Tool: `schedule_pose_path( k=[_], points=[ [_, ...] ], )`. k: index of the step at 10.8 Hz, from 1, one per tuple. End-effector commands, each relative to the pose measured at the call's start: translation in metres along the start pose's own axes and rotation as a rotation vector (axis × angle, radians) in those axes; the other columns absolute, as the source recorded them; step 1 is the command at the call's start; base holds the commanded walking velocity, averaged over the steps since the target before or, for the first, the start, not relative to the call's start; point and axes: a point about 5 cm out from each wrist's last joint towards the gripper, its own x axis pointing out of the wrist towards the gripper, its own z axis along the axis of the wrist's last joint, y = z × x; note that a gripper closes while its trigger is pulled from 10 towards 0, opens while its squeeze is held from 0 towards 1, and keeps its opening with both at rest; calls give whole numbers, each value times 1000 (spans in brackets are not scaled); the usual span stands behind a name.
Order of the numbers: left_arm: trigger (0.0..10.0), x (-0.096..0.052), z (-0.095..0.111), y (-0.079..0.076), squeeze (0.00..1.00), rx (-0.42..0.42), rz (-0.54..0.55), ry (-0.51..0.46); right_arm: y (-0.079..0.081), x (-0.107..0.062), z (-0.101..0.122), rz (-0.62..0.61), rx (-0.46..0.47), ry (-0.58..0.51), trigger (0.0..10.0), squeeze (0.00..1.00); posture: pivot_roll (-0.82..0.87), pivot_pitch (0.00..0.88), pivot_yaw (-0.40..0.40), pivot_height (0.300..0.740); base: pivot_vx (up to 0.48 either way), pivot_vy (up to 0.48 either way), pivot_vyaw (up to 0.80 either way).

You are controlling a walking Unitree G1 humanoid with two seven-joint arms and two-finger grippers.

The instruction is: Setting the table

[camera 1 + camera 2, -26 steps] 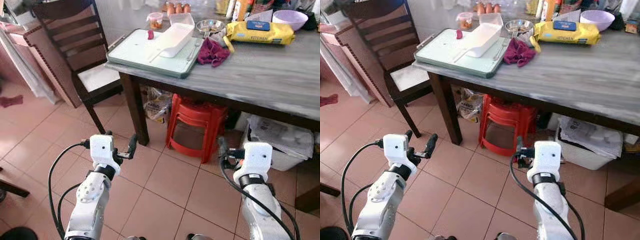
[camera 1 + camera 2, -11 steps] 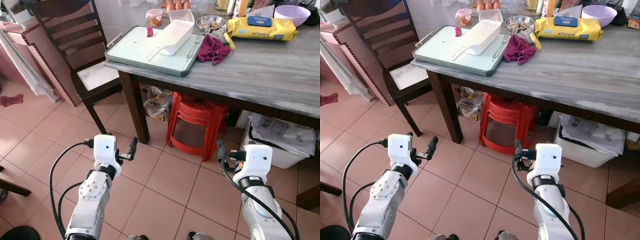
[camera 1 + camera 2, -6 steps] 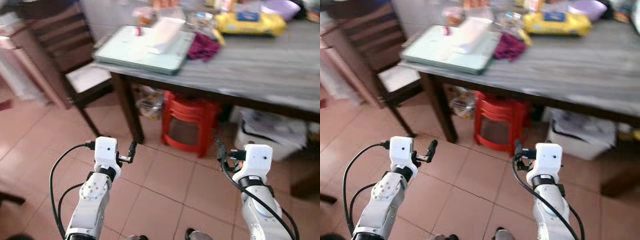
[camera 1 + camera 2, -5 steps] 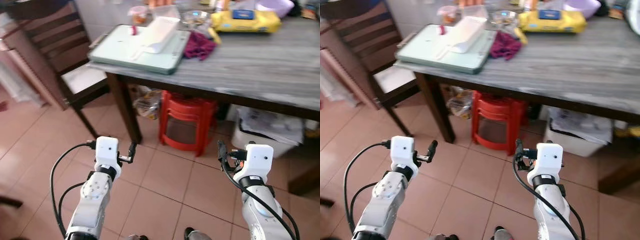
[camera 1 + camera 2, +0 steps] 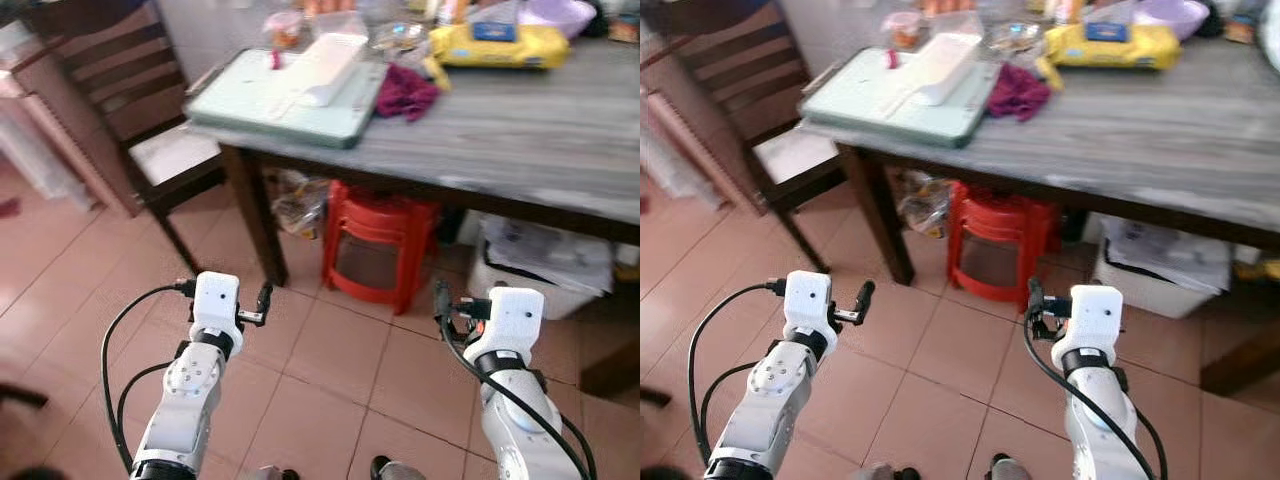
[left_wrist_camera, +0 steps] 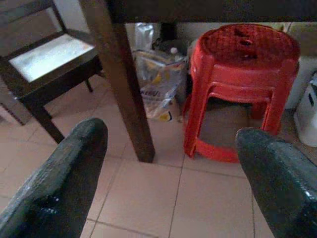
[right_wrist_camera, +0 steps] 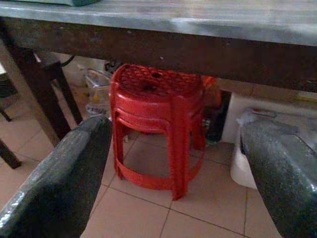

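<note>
While your view has swung slightly, both grippers, left (image 6: 168, 173) and right (image 7: 173, 178), stay spread and empty; the yellow pack's (image 5: 498, 44) lettering blurs.

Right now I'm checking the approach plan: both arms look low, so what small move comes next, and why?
Probably step closer to the table: the left end effector and right end effector hang open over floor tiles, well short of the tray.

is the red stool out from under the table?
No, the red stool stands tucked beneath the table, just inside its near edge.
</note>
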Motion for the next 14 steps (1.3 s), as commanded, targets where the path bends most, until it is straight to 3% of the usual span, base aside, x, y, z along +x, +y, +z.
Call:
schedule_pose_path(
  k=[1,8,12,14],
  points=[
    [10000,-2,-5,5,0,15,18,24,1,-1,-3,-1,10,8,10000,0,-81,123,109,740,-289,0,0],
    [10000,0,-2,6,0,23,25,10,-7,2,2,-27,-8,-16,10000,0,-86,108,97,740,-246,0,0],
    [10000,-1,19,2,0,-110,-68,-114,-17,2,9,-77,-43,-43,10000,0,-98,92,97,740,0,0,0],
    [10000,-1,23,4,0,-98,-51,-135,-19,3,11,-80,-64,-48,10000,0,-98,87,97,740,0,0,-400]
  ],
)
